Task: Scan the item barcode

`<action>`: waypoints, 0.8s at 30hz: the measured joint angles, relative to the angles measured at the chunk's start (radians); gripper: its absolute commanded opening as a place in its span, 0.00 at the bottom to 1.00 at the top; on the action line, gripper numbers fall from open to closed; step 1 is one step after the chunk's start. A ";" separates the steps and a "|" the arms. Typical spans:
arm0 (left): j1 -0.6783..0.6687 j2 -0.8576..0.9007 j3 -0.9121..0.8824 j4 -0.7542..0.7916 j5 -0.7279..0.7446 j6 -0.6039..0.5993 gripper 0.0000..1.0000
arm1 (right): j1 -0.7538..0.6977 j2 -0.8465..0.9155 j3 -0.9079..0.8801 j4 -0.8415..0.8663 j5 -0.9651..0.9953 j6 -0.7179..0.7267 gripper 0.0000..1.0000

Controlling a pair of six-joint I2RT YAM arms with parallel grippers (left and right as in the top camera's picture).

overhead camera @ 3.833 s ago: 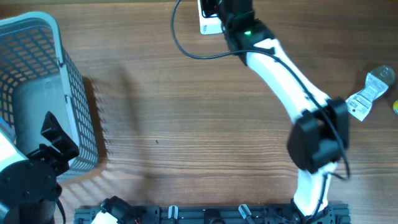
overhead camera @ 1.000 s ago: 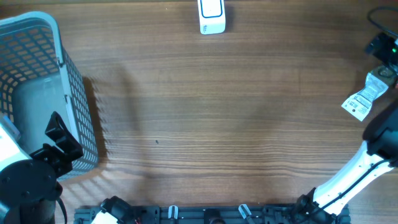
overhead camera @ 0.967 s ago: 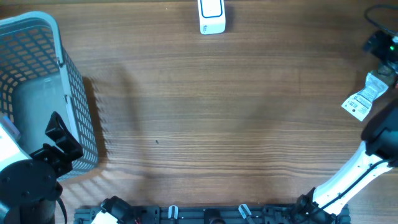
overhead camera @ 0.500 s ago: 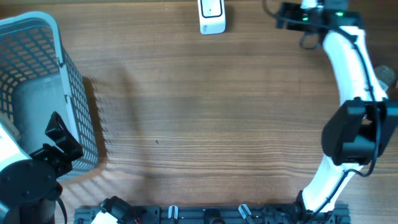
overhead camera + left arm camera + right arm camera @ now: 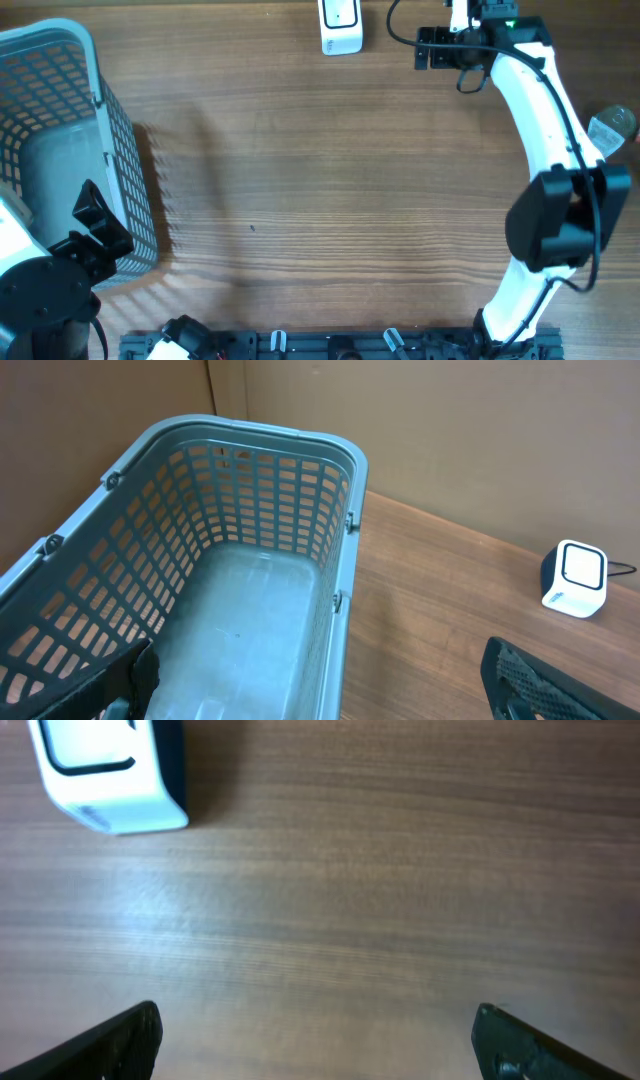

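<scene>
Lighting bright, even. Basket (image 5: pixel 118 150) throws a soft shadow onto the table (image 5: pixel 330 200). Table grain ahead of the right jaws slightly blurred.

The white right arm (image 5: pixel 540 105) with black joints stretches from the near side to the far side, its elbow (image 5: pixel 557 218) bent out to the right. Its black two-finger right gripper (image 5: pixel 422 48) points left, jaws wide apart and empty. The black-and-white left arm (image 5: pixel 40 290) sits folded at the near left. Its black left gripper (image 5: pixel 97 226) is likewise spread wide, holding nothing.
</scene>
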 measured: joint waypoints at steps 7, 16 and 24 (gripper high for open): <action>0.000 0.000 0.000 -0.002 0.000 0.000 1.00 | 0.003 -0.299 0.000 -0.154 0.020 -0.034 1.00; 0.000 0.000 -0.002 0.023 -0.023 0.016 1.00 | 0.003 -0.790 -0.016 -0.257 0.032 -0.049 1.00; 0.000 0.001 -0.002 0.190 -0.166 0.042 1.00 | 0.003 -1.085 -0.217 -0.271 0.035 -0.053 1.00</action>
